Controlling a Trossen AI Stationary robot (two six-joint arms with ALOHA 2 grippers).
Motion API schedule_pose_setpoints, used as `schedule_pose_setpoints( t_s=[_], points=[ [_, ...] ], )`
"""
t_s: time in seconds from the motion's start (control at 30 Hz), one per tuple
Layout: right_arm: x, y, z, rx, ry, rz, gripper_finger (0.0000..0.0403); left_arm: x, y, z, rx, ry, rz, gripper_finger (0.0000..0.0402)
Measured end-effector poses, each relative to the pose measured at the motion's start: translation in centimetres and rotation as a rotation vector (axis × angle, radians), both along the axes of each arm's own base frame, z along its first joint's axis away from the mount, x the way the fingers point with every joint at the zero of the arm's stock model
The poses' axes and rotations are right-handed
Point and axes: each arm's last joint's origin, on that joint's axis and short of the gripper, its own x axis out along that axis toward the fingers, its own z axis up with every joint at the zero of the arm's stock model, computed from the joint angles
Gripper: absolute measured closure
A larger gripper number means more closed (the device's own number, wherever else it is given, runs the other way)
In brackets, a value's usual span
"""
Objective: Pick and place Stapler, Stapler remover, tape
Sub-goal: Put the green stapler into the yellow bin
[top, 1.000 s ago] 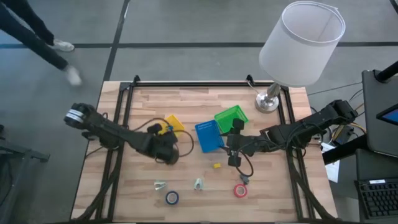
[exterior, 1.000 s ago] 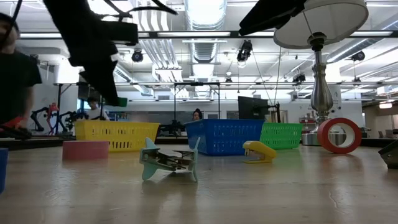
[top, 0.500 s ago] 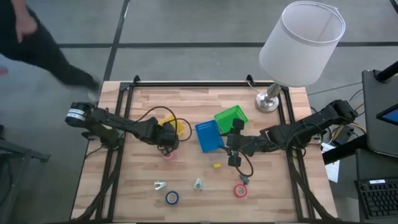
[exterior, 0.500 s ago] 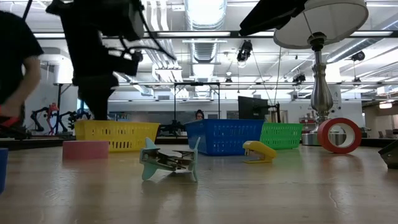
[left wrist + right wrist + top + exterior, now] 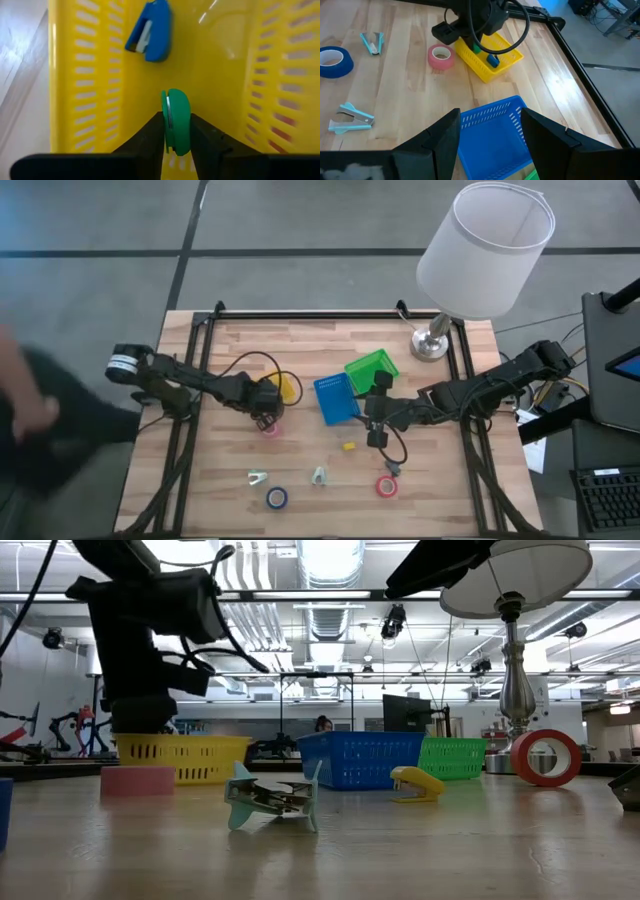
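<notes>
My left gripper (image 5: pixel 176 131) is shut on a small green stapler (image 5: pixel 176 120) and stands over the yellow bin (image 5: pixel 287 386), pointing steeply down into it. A small blue stapler (image 5: pixel 150 31) lies on the bin's floor. The pink tape (image 5: pixel 270 427) lies flat just near of that bin. The blue tape (image 5: pixel 276 498), the red tape (image 5: pixel 386 486), two pale staple removers (image 5: pixel 258 477) (image 5: pixel 319 475) and a yellow stapler (image 5: pixel 348 446) lie toward the near edge. My right gripper (image 5: pixel 490 131) hangs open over the blue bin (image 5: pixel 492 135). My left gripper pinches the green stapler by its two flat sides (image 5: pixel 170 134) between its two fingers. The fingers come from above, slanting down into the yellow bin. The stapler stands out beyond the fingertips, clear of the bin's floor.
A green bin (image 5: pixel 372 370) sits beside the blue bin at the far side. A lamp (image 5: pixel 480 255) stands at the far right corner. A black rail (image 5: pixel 300 315) frames the table. A blurred person (image 5: pixel 45 430) passes beyond the left edge.
My left gripper has carried the green stapler toward the table's far edge, off the pink tape and over the yellow bin, and has sunk toward the bin while tipping further down. The person beyond the left edge has walked on.
</notes>
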Motion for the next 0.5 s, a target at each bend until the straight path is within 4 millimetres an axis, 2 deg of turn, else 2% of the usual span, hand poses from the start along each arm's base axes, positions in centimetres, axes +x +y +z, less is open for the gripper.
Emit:
schedule_pose_setpoints(
  t_s=[0.27, 0.5],
  points=[
    [0.0, 0.0, 0.0, -0.002, 0.0, 0.001, 0.0197, -0.36, 0.44, -0.43, 0.029, 0.019, 0.008, 0.0276],
    [0.0, 0.0, -0.01, -0.002, 0.001, 0.001, 0.0197, 0.43, 0.48, 0.48, 0.064, -0.006, -0.031, 0.025]
  ],
)
